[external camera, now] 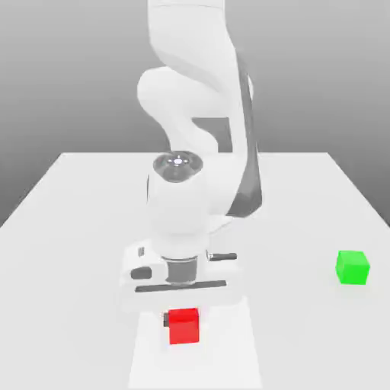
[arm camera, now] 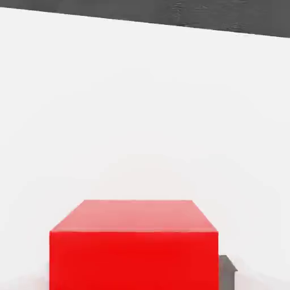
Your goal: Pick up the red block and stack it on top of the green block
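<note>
Exterior view: the tool [external camera: 183, 318] is clamped on the red block [external camera: 183, 327], directly beneath the hand.

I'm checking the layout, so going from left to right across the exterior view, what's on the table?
The tool shut on the red block → the green block, standing apart toward the exterior view's right.

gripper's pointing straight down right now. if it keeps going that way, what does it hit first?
The gripper is already down around the red block, fingers shut on it. Straight on, the block would likely press into the white table beneath; no gap between them is visible.
</note>
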Tool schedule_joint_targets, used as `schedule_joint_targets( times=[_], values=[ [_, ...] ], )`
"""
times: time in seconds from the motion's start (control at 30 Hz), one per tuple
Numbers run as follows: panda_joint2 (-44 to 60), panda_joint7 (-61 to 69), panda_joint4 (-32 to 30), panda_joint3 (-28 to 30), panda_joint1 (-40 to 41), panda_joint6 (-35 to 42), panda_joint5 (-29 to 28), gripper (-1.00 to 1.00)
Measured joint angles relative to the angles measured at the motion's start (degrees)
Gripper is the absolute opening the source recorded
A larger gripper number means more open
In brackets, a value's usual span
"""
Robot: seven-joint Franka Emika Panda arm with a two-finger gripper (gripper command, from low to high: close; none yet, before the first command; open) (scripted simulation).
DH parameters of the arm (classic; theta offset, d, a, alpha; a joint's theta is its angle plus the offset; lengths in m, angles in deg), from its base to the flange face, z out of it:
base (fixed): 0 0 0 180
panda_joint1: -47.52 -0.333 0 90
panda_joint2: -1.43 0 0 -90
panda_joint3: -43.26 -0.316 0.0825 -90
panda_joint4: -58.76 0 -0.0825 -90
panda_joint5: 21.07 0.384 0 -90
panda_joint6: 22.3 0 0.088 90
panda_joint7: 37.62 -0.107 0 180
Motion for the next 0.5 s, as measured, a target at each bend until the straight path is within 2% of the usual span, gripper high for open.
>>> schedule_joint_targets(
  times=[0.23,0.5],
  values=[
    [-11.9,-1.0,-1.7,0.4,-0.2,10.1,-1.4,-1.00],
    [-16.6,-2.5,-1.5,-8.6,-17.2,14.6,0.7,-1.00]
  ],
)
